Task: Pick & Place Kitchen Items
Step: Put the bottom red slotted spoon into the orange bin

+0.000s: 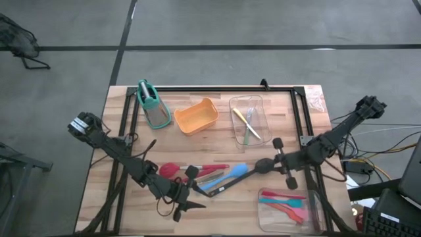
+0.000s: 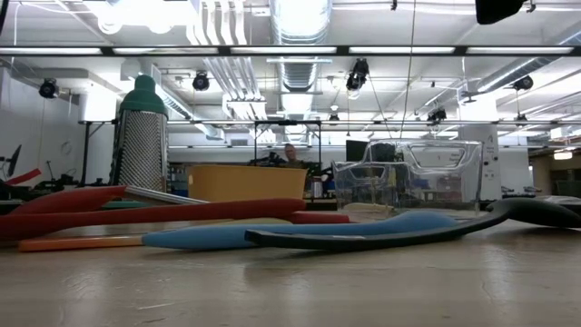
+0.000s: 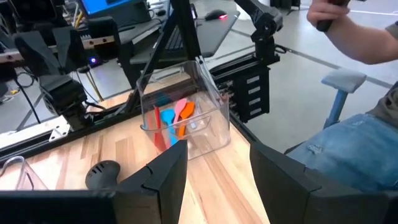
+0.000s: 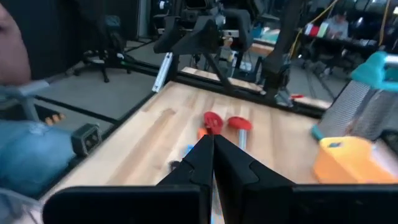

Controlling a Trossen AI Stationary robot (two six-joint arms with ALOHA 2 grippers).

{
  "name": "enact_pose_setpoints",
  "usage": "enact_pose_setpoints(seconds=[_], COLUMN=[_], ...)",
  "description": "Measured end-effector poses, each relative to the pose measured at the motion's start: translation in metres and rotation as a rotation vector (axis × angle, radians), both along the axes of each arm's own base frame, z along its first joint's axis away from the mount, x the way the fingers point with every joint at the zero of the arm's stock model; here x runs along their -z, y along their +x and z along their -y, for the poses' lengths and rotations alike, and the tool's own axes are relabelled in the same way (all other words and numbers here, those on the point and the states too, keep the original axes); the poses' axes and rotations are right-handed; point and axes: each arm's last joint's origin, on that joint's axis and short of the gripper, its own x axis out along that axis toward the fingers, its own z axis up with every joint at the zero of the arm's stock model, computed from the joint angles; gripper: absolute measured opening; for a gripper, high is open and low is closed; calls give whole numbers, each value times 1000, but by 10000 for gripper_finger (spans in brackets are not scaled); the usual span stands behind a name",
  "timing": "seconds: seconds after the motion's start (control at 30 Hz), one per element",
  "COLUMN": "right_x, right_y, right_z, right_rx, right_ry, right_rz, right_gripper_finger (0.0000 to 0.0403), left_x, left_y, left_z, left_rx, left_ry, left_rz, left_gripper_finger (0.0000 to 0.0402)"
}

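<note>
A heap of kitchen items lies near the table's front middle: red spatulas (image 1: 174, 170), a blue spatula (image 1: 233, 172) and a black ladle (image 1: 263, 164), all flat on the wood. My left gripper (image 1: 195, 189) hangs open above the heap's near-left side with nothing between its fingers (image 3: 217, 180). My right gripper (image 1: 273, 162) is shut and empty, and it hangs above the ladle's bowl, pointing toward the red spatulas (image 4: 214, 121). In the low view the red spatulas (image 2: 136, 213), blue spatula (image 2: 272, 234) and ladle (image 2: 408, 236) show, but neither gripper does.
A clear tray (image 1: 289, 214) at the near right holds pink, teal and red utensils. Another clear tray (image 1: 258, 105) at the far right holds yellow and green pieces. An orange tub (image 1: 196, 116) and a teal-handled grater (image 1: 151, 102) stand at the back. A seated person (image 3: 348, 149) is beside the table.
</note>
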Motion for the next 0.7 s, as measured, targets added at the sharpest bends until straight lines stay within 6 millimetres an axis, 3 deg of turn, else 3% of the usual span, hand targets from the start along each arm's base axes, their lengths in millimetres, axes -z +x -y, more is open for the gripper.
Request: enact_pose_setpoints(seconds=[0.1,0.37,0.7], right_x=[-4,-5,14], right_y=[-8,-25,-34], right_z=[6,18,25], right_rx=[-10,-4,-1], right_ry=[-64,-13,0], right_rz=[27,33,15], right_gripper_finger=[8,8,8], left_x=[0,-1,-2], left_y=[0,0,0], left_z=[0,0,0], left_rx=[-1,-1,-1], left_ry=[-1,-9,-12], left_rz=[0,11,16], left_gripper_finger=[181,181,181])
